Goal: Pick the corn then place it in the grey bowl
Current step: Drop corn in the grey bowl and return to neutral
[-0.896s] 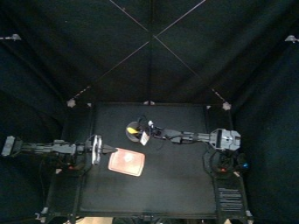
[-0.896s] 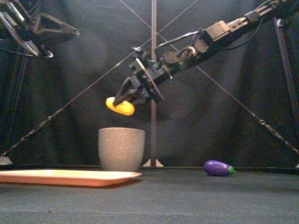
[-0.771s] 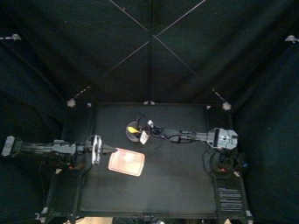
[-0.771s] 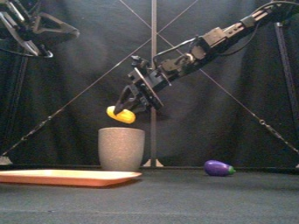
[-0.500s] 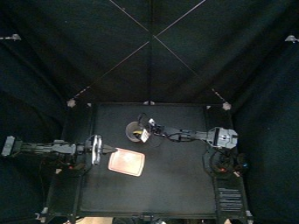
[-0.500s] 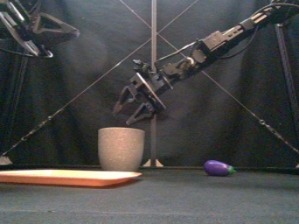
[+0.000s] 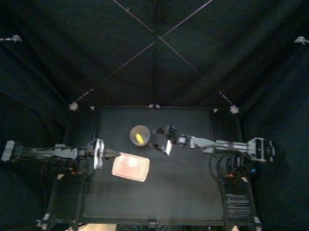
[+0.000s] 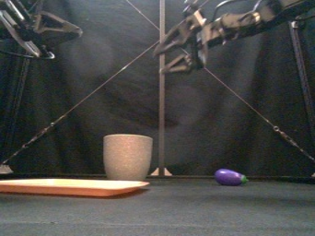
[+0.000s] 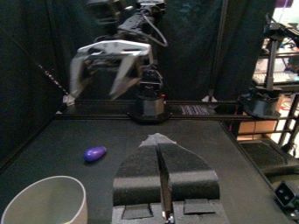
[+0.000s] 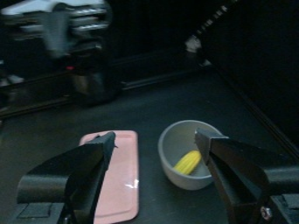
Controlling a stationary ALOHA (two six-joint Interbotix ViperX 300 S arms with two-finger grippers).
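Matte black worktop (image 7: 182, 194) is being occupied by the tall grey bowl (image 8: 128, 157), a speckled, straight-walled cylinder. The yellow corn (image 10: 190, 161) is being cradled inside it, against the inner wall. Just beside the bowl, a flat pink tray (image 8: 68, 187) with rounded corners is being shown bare. A small glossy purple eggplant (image 8: 230, 176) is being shown lying well apart, toward the right. The right pincer (image 10: 155, 140) is being held high above the worktop, jaws spread wide and empty. The left pincer (image 9: 163, 149) is being held at the left side, jaws pressed together on nothing.
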